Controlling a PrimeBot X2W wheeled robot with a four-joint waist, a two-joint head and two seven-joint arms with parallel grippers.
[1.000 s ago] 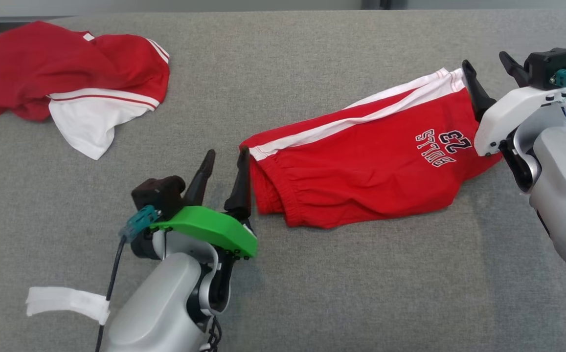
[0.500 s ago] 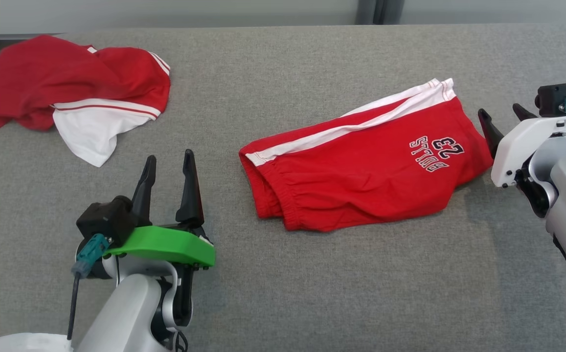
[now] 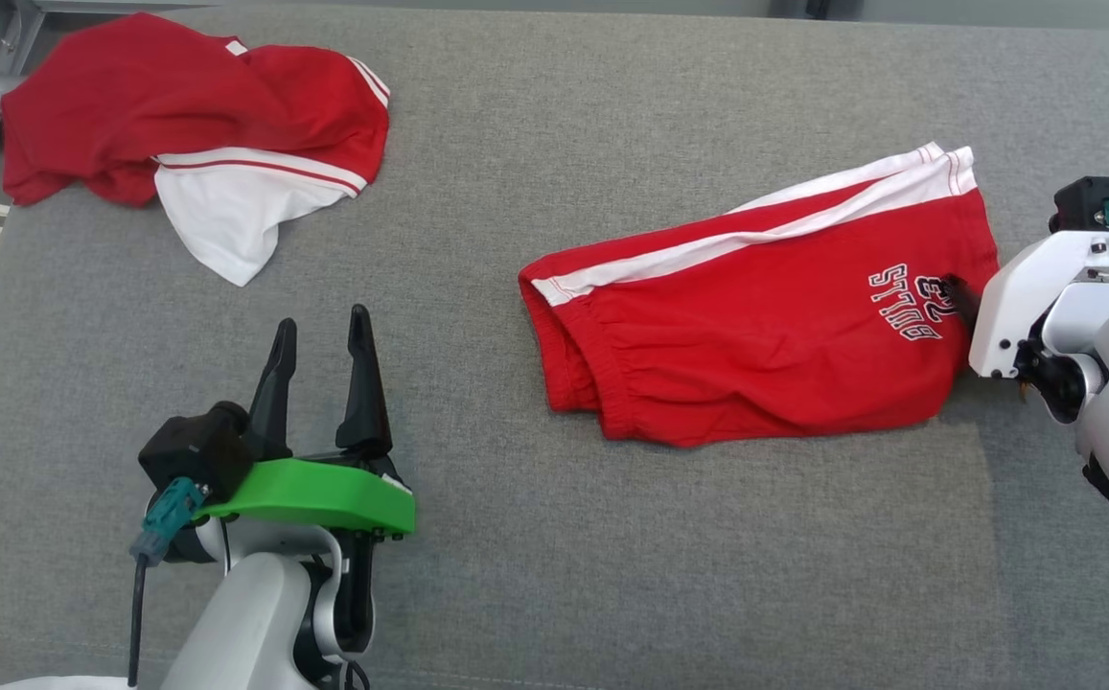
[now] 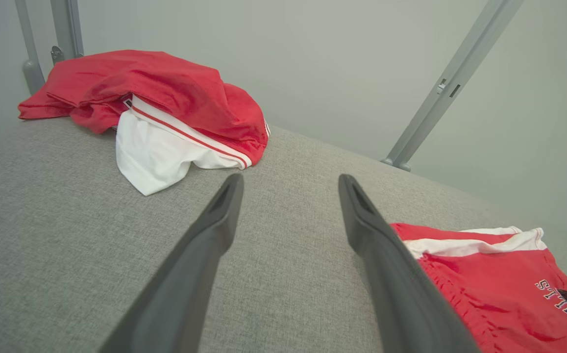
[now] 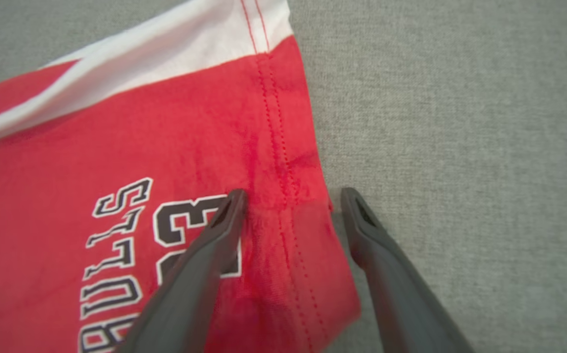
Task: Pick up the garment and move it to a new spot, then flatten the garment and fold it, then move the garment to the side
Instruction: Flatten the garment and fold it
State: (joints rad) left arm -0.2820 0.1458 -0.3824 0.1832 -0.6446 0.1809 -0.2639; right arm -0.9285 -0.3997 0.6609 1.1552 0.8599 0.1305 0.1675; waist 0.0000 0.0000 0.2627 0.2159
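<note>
Head view: the folded red shorts [image 3: 755, 335] lie right of centre on the grey tabletop [image 3: 554, 575]. Left wrist view: the left gripper [image 4: 290, 179] holds its fingers wide, beside the shorts. Right wrist view: the right gripper [image 5: 293, 196] has its fingers wide, straddling the shorts' hem.

Head view looks steeply down; both low wrist views share the shorts [image 3: 755, 326].

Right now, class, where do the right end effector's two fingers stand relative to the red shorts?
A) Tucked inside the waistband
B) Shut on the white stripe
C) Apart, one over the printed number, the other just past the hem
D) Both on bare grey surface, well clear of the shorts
C: in the right wrist view the right end effector is open, one finger over the "23" on the red shorts, the other over the grey surface beyond the hem.
</note>
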